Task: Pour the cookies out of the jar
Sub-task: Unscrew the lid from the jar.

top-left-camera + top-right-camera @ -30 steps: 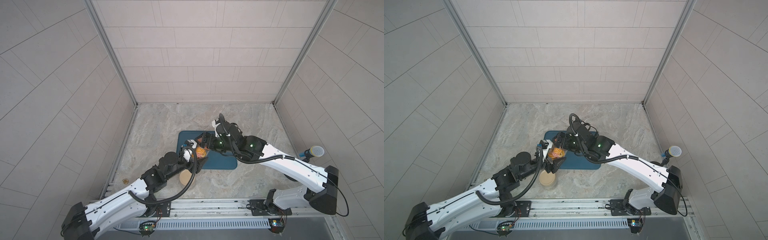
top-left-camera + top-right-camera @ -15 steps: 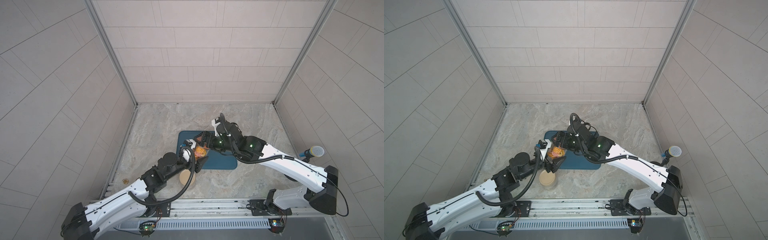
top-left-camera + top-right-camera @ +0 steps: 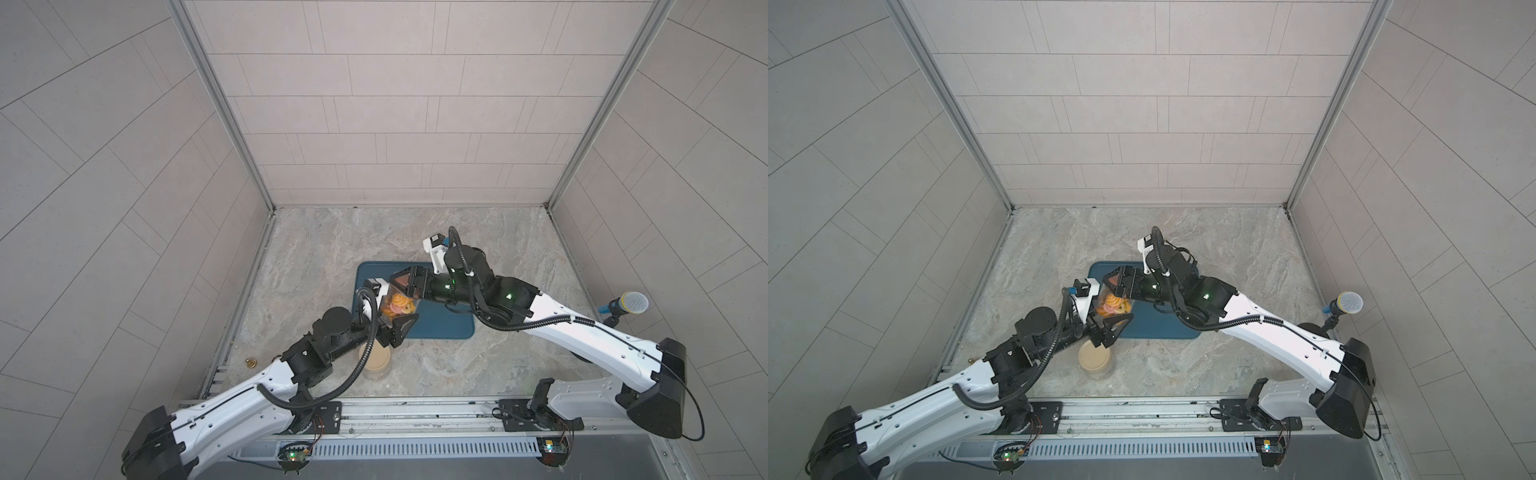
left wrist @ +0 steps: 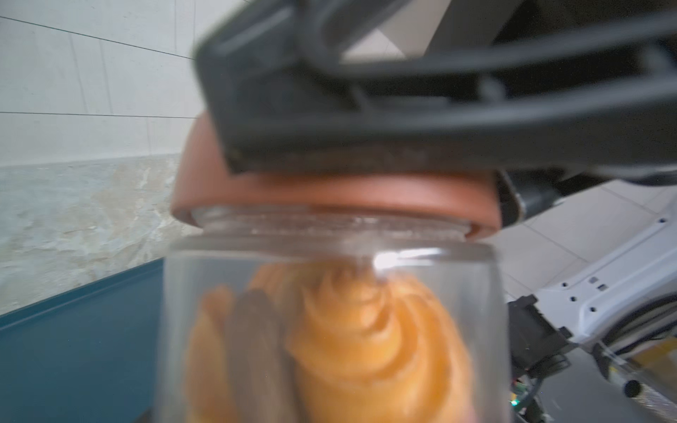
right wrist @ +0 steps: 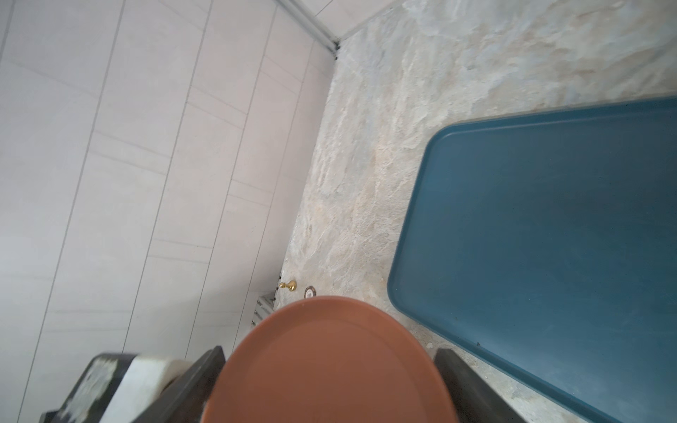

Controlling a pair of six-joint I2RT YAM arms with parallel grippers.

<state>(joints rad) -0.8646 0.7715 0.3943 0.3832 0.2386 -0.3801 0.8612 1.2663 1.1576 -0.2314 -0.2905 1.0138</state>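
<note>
Two grippers meet on one clear jar [image 4: 205, 278] above the near-left part of the blue tray [image 3: 440, 328], which lies flat on the stone-patterned table [image 3: 332, 241]. My left gripper [image 3: 395, 309] is clamped across the jar's body, one black finger [image 3: 405, 326] showing on the near side in both top views, and it carries the jar off the tray, tilted, with the mouth turned toward my right arm. My right gripper [image 3: 405, 283] is clenched on the reddish-brown lid [image 5: 329, 340]; in the right wrist view a dark finger [image 5: 198, 377] stands against each side of the lid's round face. In the left wrist view the lid sits over the jar's threaded neck, a band of clear thread showing under its rim – whether it is loosened I cannot tell. The cookies [image 4: 366, 329] are inside the jar: orange swirled ones pressed against the wall, one dark brown piece among them, and from above a pink one shows too. Every cookie I can see is in the glass. A second jar with a beige lid [image 3: 376, 359] stands upright on the table just beside my left forearm, off the tray's near edge. A small brass object [image 3: 250, 363] rests by the left wall – apart from everything else – and a microphone [image 3: 627, 303] stands at the right wall.
</note>
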